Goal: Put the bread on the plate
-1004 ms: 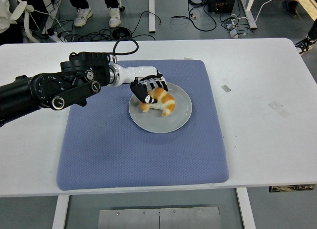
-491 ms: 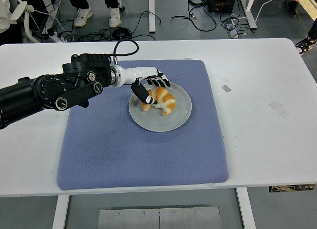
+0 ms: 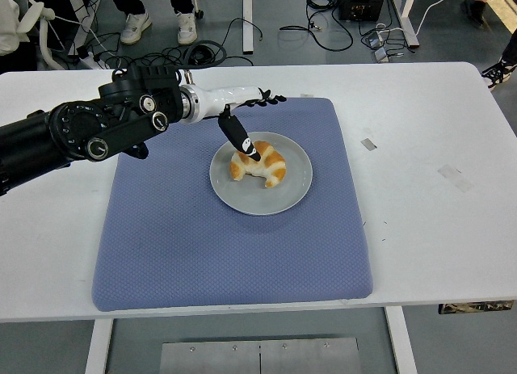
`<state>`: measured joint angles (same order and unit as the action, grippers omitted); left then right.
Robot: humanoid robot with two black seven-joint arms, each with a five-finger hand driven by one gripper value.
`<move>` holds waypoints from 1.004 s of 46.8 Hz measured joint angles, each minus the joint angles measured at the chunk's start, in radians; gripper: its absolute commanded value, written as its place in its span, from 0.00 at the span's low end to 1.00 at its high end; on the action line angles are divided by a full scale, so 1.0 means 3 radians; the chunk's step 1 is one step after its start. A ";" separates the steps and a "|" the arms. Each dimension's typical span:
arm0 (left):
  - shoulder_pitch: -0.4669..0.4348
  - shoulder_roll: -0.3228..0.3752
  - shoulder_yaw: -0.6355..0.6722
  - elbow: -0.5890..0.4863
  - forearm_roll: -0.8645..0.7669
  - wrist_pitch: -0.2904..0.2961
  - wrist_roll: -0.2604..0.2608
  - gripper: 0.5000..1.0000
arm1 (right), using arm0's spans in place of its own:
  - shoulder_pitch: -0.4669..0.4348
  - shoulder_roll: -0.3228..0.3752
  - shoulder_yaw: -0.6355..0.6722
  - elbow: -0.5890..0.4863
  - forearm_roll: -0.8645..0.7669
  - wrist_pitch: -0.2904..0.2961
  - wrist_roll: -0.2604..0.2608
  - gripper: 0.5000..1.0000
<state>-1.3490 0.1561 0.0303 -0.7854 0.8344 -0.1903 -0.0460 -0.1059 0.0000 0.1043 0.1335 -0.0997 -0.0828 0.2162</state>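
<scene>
The left hand's (image 3: 246, 119) thumb hides part of the bread (image 3: 260, 164).

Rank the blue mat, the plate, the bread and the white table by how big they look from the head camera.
1. white table
2. blue mat
3. plate
4. bread

A big blue padded mat (image 3: 234, 229) lies on the white tabletop (image 3: 436, 229). A round grey plate (image 3: 291, 196) sits on the mat, toward the far side. A golden croissant-shaped bread (image 3: 262, 165) lies on the plate. The black left hand (image 3: 246, 119) is over the plate's far left edge, one finger (image 3: 239, 136) pointing down at the bread.
</scene>
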 measured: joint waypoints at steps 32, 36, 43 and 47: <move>-0.0018 0.0248 -0.0291 0.0010 -0.0809 0.0080 -0.0031 0.98 | 0.0004 0.0000 -0.0009 -0.0024 0.0000 -0.0006 0.0001 1.00; 0.0013 0.0331 -0.0317 0.0011 -0.0996 0.0118 -0.0034 0.98 | 0.0008 0.0000 -0.0008 -0.0031 0.0000 -0.0006 0.0001 1.00; 0.0199 0.0448 -0.0524 0.0012 -0.1342 0.0133 -0.0037 0.98 | 0.0033 0.0000 -0.0006 -0.0037 0.0000 -0.0015 0.0001 1.00; 0.0375 0.0502 -0.0722 0.0011 -0.1395 0.0148 -0.0036 0.98 | 0.0035 0.0000 0.0011 -0.0037 0.0000 -0.0016 0.0001 1.00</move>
<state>-1.2366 0.3066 -0.1864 -0.7821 0.4158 -0.1459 -0.0568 -0.0953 0.0001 0.1075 0.1225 -0.0997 -0.0876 0.2164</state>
